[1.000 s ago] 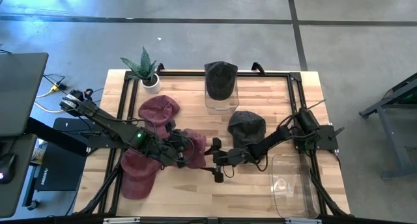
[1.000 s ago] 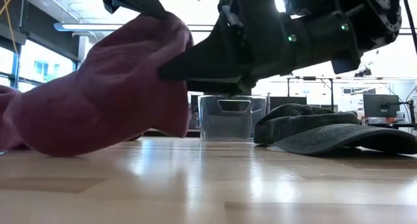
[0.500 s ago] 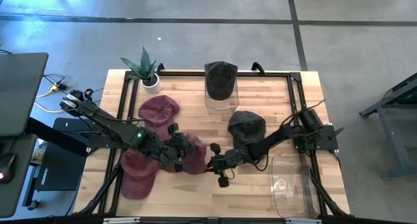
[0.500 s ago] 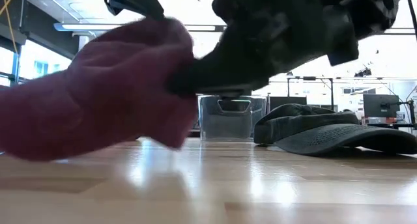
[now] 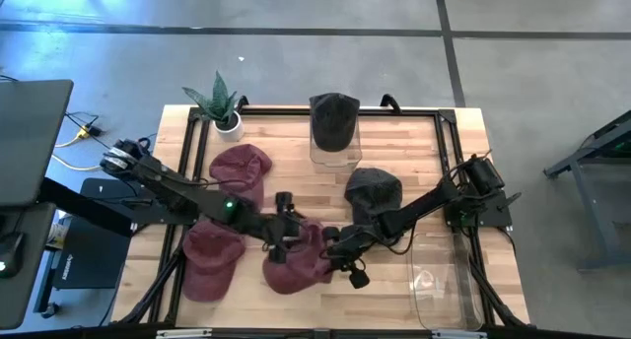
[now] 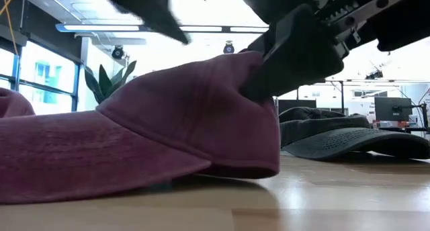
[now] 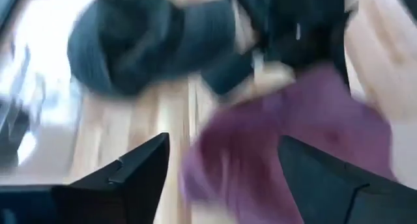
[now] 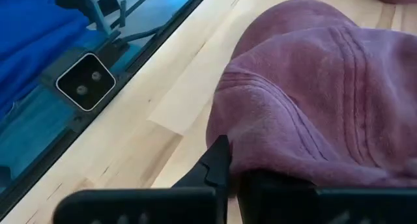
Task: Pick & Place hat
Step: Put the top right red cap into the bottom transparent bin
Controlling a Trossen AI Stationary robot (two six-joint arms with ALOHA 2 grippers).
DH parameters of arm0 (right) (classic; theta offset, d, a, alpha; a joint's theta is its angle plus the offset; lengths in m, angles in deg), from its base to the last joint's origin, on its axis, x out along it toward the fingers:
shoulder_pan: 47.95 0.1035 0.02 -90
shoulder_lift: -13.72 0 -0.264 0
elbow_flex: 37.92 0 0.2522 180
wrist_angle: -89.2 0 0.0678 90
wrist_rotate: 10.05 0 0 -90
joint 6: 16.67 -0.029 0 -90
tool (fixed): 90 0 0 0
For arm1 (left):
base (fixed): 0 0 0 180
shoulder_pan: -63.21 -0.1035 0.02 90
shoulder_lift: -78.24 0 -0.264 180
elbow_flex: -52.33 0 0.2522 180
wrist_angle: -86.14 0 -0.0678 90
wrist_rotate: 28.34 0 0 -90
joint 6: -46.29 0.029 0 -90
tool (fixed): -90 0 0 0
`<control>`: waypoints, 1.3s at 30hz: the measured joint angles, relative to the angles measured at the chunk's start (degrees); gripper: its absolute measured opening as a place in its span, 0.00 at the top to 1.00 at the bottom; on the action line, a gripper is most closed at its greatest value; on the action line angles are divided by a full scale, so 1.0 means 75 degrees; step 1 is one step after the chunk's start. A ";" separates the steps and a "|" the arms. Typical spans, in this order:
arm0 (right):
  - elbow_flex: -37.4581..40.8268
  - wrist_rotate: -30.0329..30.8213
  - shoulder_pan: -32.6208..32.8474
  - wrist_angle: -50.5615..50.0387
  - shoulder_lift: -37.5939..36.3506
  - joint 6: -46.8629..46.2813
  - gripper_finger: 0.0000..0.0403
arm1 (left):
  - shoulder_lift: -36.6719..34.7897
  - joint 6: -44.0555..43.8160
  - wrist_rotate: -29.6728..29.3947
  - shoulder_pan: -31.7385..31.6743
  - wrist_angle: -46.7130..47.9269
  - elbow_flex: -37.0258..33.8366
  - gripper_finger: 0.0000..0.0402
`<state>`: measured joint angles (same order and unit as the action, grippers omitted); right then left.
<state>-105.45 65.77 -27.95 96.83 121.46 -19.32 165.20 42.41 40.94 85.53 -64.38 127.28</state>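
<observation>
A maroon hat (image 5: 296,262) lies near the table's front middle, its brim (image 6: 67,157) and its crown's lower edge on the wood. My right gripper (image 5: 335,244) is shut on the crown's right side. My left gripper (image 5: 287,233) stands open just over the hat's far side, touching nothing; in the left wrist view the hat (image 7: 287,139) shows past its spread fingers. In the low view it (image 6: 158,16) hangs above the crown. My right gripper pinches a fold of the crown's cloth (image 8: 260,160) between its two fingers, on the side of the hat toward the table's right. The fingers (image 6: 285,56) come in slanting down from the right. The hat's brim and rear edge rest on the table.
Two more maroon hats (image 5: 240,169) (image 5: 210,262) lie on the left. A dark grey hat (image 5: 373,191) lies right of centre, another (image 5: 333,120) sits on a clear bin at the back. A clear bin (image 5: 439,280) stands front right, a potted plant (image 5: 222,107) back left.
My right gripper has shut on the maroon hat and my left gripper has opened, let go of it and come lower. The hat has gone toward the near edge and come down from the air onto the table, brim spread out flat.
</observation>
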 joint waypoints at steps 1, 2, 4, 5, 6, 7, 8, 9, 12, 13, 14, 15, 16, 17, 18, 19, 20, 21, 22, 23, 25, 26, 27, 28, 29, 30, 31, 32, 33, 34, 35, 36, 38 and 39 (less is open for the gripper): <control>0.0000 0.0002 0.0005 0.0002 0.0000 0.0014 0.97 | 0.0210 0.0296 0.0203 -0.0146 -0.0218 0.0015 0.28; 0.0000 -0.0009 0.0022 -0.0016 0.0000 0.0043 0.97 | 0.0407 0.0527 0.0426 -0.0294 -0.0230 -0.0005 0.27; 0.0000 -0.0037 0.0075 -0.0036 0.0000 0.0173 0.97 | 0.0828 0.0765 0.0870 -0.0631 -0.0315 -0.0049 0.26; 0.0000 -0.0040 0.0108 -0.0040 0.0000 0.0246 0.97 | 0.1027 0.0862 0.1162 -0.0802 -0.0510 -0.0041 0.25; 0.0000 -0.0052 0.0143 -0.0060 0.0000 0.0346 0.98 | 0.1211 0.0911 0.1493 -0.0959 -0.0617 -0.0021 0.25; 0.0000 -0.0050 0.0175 -0.0094 -0.0003 0.0390 0.98 | 0.1359 0.0926 0.1889 -0.1102 -0.0613 -0.0017 0.25; 0.0000 -0.0047 0.0204 -0.0132 -0.0013 0.0407 0.99 | 0.1491 0.0925 0.2376 -0.1214 -0.0573 -0.0024 0.25; 0.0003 -0.0050 0.0225 -0.0162 -0.0026 0.0415 0.99 | 0.1621 0.0931 0.2981 -0.1307 -0.0591 -0.0032 0.25; 0.0006 0.0054 0.0293 -0.0323 -0.0108 0.0398 0.98 | 0.2042 0.1041 0.4850 -0.1449 -0.0978 -0.0028 0.25; 0.0006 0.0136 0.0312 -0.0426 -0.0158 0.0387 0.98 | 0.2178 0.1109 0.5395 -0.1453 -0.1061 -0.0029 0.25; 0.0006 0.0251 0.0345 -0.0546 -0.0217 0.0369 0.98 | 0.2305 0.1191 0.5947 -0.1444 -0.1218 -0.0029 0.25; 0.0006 0.0382 0.0377 -0.0752 -0.0310 0.0361 0.98 | 0.2385 0.1292 0.6476 -0.1420 -0.1350 -0.0029 0.25; 0.0007 0.0559 0.0419 -0.0947 -0.0408 0.0362 0.98 | 0.2434 0.1364 0.7000 -0.1346 -0.1443 -0.0032 0.25; 0.0006 0.0738 0.0466 -0.1082 -0.0498 0.0363 0.99 | 0.2456 0.1416 0.7475 -0.1263 -0.1597 -0.0032 0.25; 0.0006 0.0915 0.0515 -0.1266 -0.0597 0.0363 0.99 | 0.2458 0.1473 0.7878 -0.1169 -0.1699 -0.0032 0.25; 0.0006 0.1108 0.0574 -0.1475 -0.0697 0.0362 0.99 | 0.2458 0.1495 0.8183 -0.1055 -0.1748 -0.0032 0.25; 0.0006 0.1262 0.0626 -0.1612 -0.0774 0.0354 0.99 | 0.2458 0.1496 0.8296 -0.0942 -0.1787 -0.0029 0.25; 0.0016 0.1407 0.0691 -0.1716 -0.0857 0.0322 0.99 | 0.2458 0.1491 0.8264 -0.0831 -0.1791 -0.0029 0.25; 0.0072 0.1496 0.0741 -0.1788 -0.0953 0.0251 0.98 | 0.2430 0.1492 0.8111 -0.0728 -0.1779 -0.0032 0.25; 0.0152 0.1572 0.0791 -0.1824 -0.1031 0.0197 0.98 | 0.2347 0.1495 0.7852 -0.0622 -0.1740 -0.0032 0.25; 0.0341 0.1641 0.0863 -0.1815 -0.1144 0.0163 0.98 | 0.2081 0.1545 0.7289 -0.0420 -0.1722 -0.0032 0.25; 0.0454 0.1646 0.0879 -0.1802 -0.1179 0.0162 0.99 | 0.1937 0.1613 0.6954 -0.0322 -0.1678 -0.0025 0.25; 0.0557 0.1648 0.0892 -0.1739 -0.1185 0.0159 0.99 | 0.1796 0.1671 0.6617 -0.0228 -0.1562 -0.0027 0.25; 0.0645 0.1648 0.0892 -0.1568 -0.1185 0.0159 0.99 | 0.1651 0.1689 0.6261 -0.0146 -0.1496 -0.0080 0.25; 0.0754 0.1649 0.0886 -0.1368 -0.1183 0.0159 0.99 | 0.1499 0.1692 0.5939 -0.0085 -0.1449 -0.0172 0.25; 0.0856 0.1647 0.0869 -0.1176 -0.1183 0.0157 0.99 | 0.1296 0.1690 0.5639 -0.0038 -0.1423 -0.0297 0.25; 0.0944 0.1637 0.0837 -0.1004 -0.1183 0.0156 0.99 | 0.1066 0.1676 0.5404 -0.0018 -0.1447 -0.0462 0.25; 0.1035 0.1623 0.0810 -0.0849 -0.1183 0.0156 0.98 | 0.0814 0.1597 0.5202 -0.0007 -0.1511 -0.0654 0.25; 0.1109 0.1618 0.0783 -0.0707 -0.1183 0.0156 0.98 | 0.0507 0.1511 0.4965 -0.0017 -0.1626 -0.0892 0.25; 0.1168 0.1627 0.0773 -0.0571 -0.1183 0.0156 0.98 | 0.0220 0.1410 0.4667 -0.0018 -0.1814 -0.1175 0.25; 0.1216 0.1625 0.0747 -0.0428 -0.1183 0.0159 0.98 | -0.0054 0.1262 0.4304 -0.0025 -0.1968 -0.1461 0.25; 0.1253 0.1626 0.0727 -0.0291 -0.1183 0.0173 0.98 | -0.0301 0.1111 0.3852 -0.0025 -0.2191 -0.1775 0.25; 0.1300 0.1623 0.0675 -0.0154 -0.1183 0.0159 0.99 | -0.0617 0.0708 0.2832 -0.0025 -0.2726 -0.2332 0.25; 0.1306 0.1617 0.0658 -0.0146 -0.1183 0.0159 0.99 | -0.0664 0.0505 0.2482 -0.0065 -0.2942 -0.2525 0.25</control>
<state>-95.66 77.90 -23.01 95.74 112.59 -18.13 160.22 46.20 59.55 85.05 -86.44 108.34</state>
